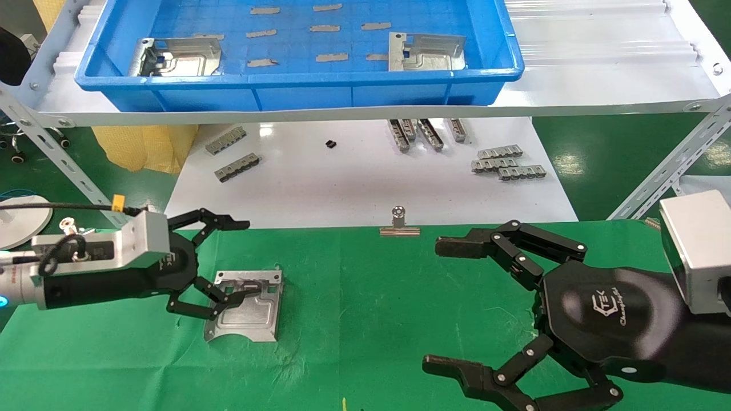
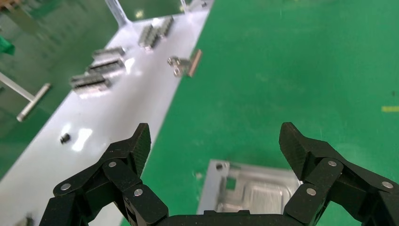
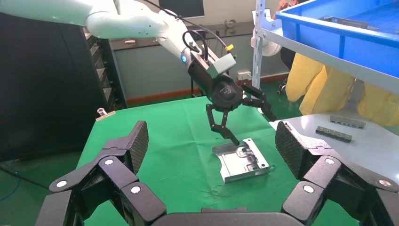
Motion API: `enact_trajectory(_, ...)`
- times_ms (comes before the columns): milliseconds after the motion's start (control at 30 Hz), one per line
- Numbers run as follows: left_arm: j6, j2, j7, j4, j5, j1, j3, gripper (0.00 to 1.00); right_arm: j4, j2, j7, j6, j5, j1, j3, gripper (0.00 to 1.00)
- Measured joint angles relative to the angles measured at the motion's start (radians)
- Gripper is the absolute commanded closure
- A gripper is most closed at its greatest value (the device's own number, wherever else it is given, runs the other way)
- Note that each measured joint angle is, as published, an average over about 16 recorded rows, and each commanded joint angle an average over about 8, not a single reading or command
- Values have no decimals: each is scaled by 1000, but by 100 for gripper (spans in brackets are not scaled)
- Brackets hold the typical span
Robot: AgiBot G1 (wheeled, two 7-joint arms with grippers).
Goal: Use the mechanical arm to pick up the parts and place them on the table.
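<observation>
My left gripper (image 1: 246, 257), on the arm with the yellow tag (image 1: 118, 201), is open just above the green cloth table (image 1: 365, 319). One silver part (image 1: 251, 319) lies flat on the cloth under its near finger, whose tip is well above the part's inner area. The left wrist view shows the part (image 2: 256, 190) below the open gripper (image 2: 216, 139). The right wrist view shows the part (image 3: 242, 162) and the left gripper (image 3: 254, 128) farther off. Two more parts (image 1: 183, 56) (image 1: 425, 51) lie in the blue bin (image 1: 297, 77). My right gripper (image 1: 437, 304) is open and empty at the front right.
The blue bin stands on a white ribbed shelf (image 1: 599, 68) at the back. Grey comb-like strips (image 1: 508, 162) lie on the glossy white tabletop (image 1: 342, 182) beyond the cloth. A silver binder clip (image 1: 399, 224) grips the cloth's far edge. Thin grey slips (image 1: 325, 27) lie in the bin.
</observation>
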Motion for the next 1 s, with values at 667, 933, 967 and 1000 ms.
enact_trajectory(667, -31, -120, -340, -433, -160, 203, -133, 0, 0, 0, 0, 0, 0, 0, 0, 0)
enact_trajectory(933, -44, -168, -476, -606, -224, 284, -186, 0, 0, 0, 0, 0, 0, 0, 0, 0)
enact_trajectory(967, -45, -174, -494, -628, -232, 294, -193, 0, 0, 0, 0, 0, 0, 0, 0, 0)
enact_trajectory(1000, -47, -180, -511, -650, -240, 304, -199, 0, 0, 0, 0, 0, 0, 0, 0, 0)
